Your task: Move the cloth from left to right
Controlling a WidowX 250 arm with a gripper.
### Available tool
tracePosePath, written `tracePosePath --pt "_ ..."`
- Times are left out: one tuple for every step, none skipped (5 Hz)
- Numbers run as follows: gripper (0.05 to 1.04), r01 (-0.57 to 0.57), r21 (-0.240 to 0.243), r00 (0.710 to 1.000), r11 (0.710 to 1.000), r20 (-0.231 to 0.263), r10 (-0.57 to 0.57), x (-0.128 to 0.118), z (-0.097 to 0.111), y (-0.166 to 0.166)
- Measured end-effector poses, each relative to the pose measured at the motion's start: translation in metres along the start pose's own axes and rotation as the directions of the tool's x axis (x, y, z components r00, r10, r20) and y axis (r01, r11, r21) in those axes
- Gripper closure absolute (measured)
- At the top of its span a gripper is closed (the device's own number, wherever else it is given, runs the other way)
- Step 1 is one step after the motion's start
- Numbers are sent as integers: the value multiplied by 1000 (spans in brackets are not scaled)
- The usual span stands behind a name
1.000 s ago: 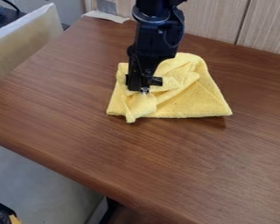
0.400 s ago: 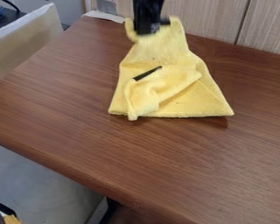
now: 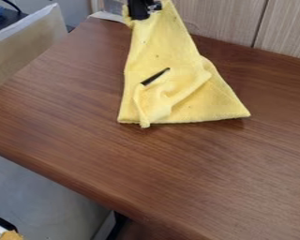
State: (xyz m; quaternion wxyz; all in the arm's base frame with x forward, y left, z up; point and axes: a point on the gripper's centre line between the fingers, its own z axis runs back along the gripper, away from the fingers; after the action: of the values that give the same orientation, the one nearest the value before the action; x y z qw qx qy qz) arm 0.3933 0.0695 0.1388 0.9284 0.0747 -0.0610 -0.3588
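Observation:
At the top edge, left of the middle, is the black gripper [image 3: 141,13], shut on the upper end of the yellow cloth [image 3: 183,97]. The cloth stretches down from the gripper to the brown table, where its wide lower part lies with a fold across it. A thin dark object [image 3: 155,76] shows at the middle of the cloth, slanting beside the fold; what it is cannot be told. The cloth hides part of the gripper's tips.
The brown wooden table [image 3: 196,173] extends to the right and toward the front. Behind it rises a light wood panel [image 3: 228,18]. A pale board [image 3: 27,42] stands beyond the table's left edge.
From low over the cloth, the gripper has gone up and then a little left, drawing the cloth's upper end with it. The dark object has come into sight on the cloth.

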Motion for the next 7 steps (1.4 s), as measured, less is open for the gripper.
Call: tracePosePath --pt "1006 -31 -34 999 999 -28 30 -2 -27 17" --pt "990 -62 -54 996 997 -69 59 -9 -47 23" --pt "829 -77 -75 990 994 -124 67 -16 -58 20" --pt "530 -75 -81 990 994 -128 64 -17 -59 18" --pt "247 -71 -90 990 993 -128 59 -18 -61 16" --pt "75 -73 -86 989 994 -132 61 -19 -62 16" --pt "79 -72 -56 992 996 -111 65 -19 -46 18"
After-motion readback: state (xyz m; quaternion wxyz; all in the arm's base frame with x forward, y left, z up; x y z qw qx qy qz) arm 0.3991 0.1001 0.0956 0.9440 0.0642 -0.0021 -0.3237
